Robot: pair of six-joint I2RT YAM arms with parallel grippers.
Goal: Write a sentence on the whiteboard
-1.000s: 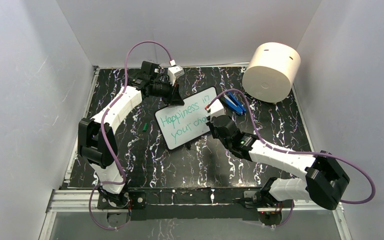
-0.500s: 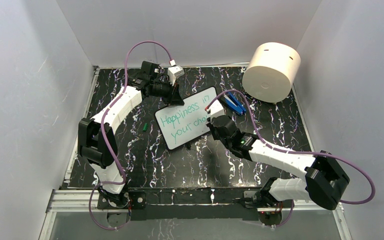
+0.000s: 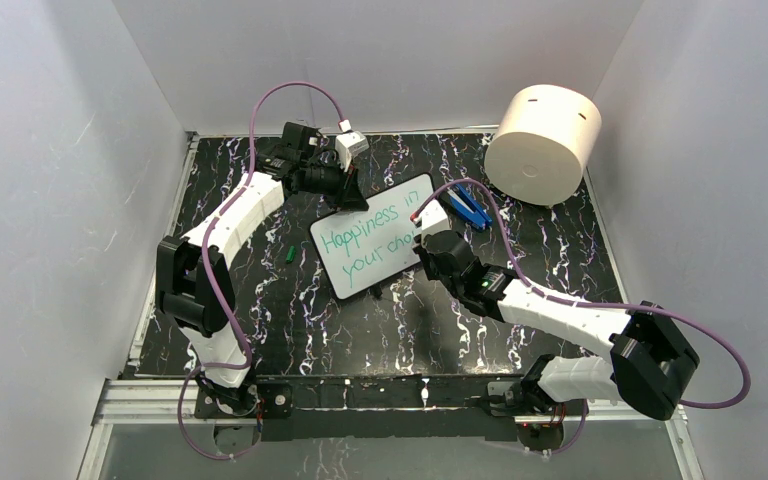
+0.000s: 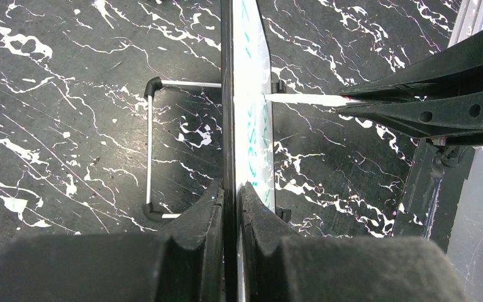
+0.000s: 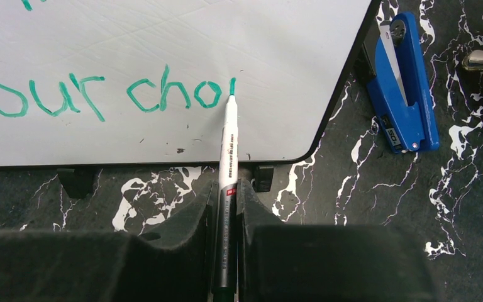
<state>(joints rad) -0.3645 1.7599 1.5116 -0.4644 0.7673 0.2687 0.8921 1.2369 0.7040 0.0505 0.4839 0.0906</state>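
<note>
Left claw (image 4: 231,189) clamps the whiteboard (image 3: 356,281) edge; right claw (image 5: 226,189) clamps a marker (image 5: 228,145), arm covering part of the sentence (image 3: 362,231).

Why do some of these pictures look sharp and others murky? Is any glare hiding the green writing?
Top view: soft even light, faint shadows, no glare on the whiteboard. Right wrist view: the sentence and marker are crisp; the right pincer up close is dark and blurred. Left wrist view: the left pincer is likewise soft.

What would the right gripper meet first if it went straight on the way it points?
Probably the whiteboard: the marker in the right gripper has its tip on it, beside the sentence.
</note>
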